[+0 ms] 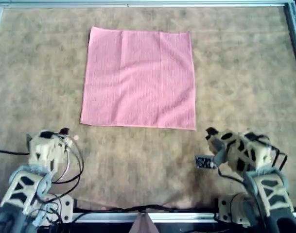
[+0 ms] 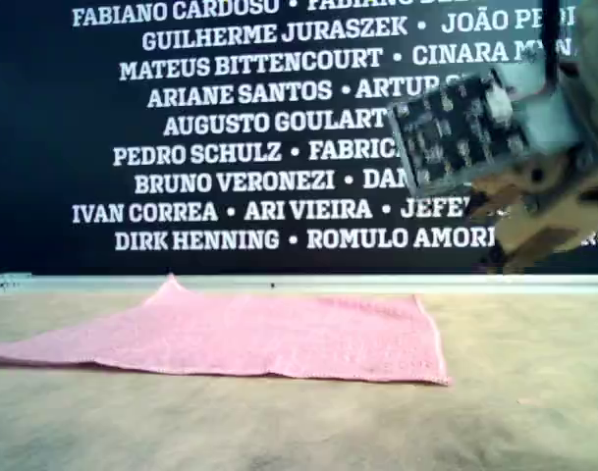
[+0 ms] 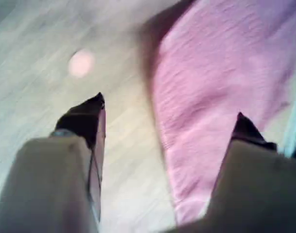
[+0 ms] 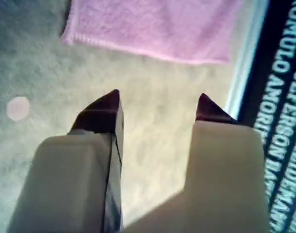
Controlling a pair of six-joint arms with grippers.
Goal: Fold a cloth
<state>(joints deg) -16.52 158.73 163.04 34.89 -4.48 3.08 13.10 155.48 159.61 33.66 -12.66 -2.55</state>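
The pink cloth (image 1: pixel 140 77) lies flat and spread out as a square in the middle of the mat. It also shows in the exterior view (image 2: pixel 249 334). My first gripper (image 1: pixel 211 132) is open and empty, just off the cloth's near right corner in the overhead view. Its wrist view (image 3: pixel 168 107) looks along the cloth (image 3: pixel 220 73). My second gripper (image 1: pixel 64 132) is open and empty, just off the near left corner. Its wrist view (image 4: pixel 158 94) shows bare mat between the fingers and the cloth (image 4: pixel 157 24) beyond. Neither gripper touches the cloth.
A mottled brown mat (image 1: pixel 245 73) covers the table, framed by a metal rail (image 1: pixel 138 5). A small pink dot (image 1: pixel 76 138) marks the mat by my second gripper. A black banner with white names (image 2: pixel 230 147) stands behind. An arm (image 2: pixel 534 186) looms blurred in the exterior view.
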